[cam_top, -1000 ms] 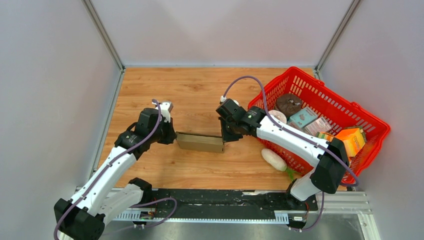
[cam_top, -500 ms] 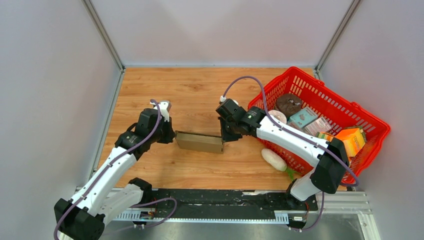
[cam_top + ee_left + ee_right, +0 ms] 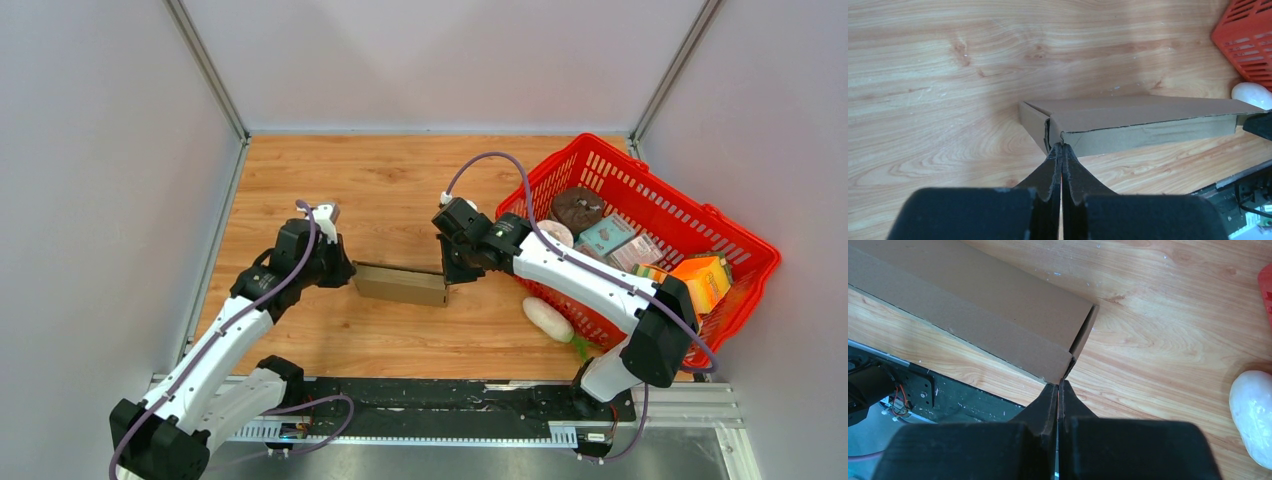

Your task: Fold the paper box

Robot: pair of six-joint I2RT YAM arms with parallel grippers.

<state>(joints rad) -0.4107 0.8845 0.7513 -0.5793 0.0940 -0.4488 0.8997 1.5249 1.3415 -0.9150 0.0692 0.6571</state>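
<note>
The paper box (image 3: 400, 284) is a small flat brown cardboard box held up above the wooden table between the two arms. My left gripper (image 3: 347, 272) is shut, with its tips against the box's left end. In the left wrist view the closed tips (image 3: 1062, 146) touch the near corner of the box (image 3: 1138, 120), where an end flap stands slightly ajar. My right gripper (image 3: 447, 275) is shut at the box's right end. In the right wrist view its tips (image 3: 1060, 383) meet the near corner of the box (image 3: 973, 315), next to the end flap.
A red plastic basket (image 3: 590, 150) holding several packaged goods stands at the right, close behind the right arm. A white radish (image 3: 548, 319) lies on the table by the basket's front. The black base rail runs along the near table edge.
The left wrist has shifted slightly at the box's left end. The box and the right arm have barely moved.
</note>
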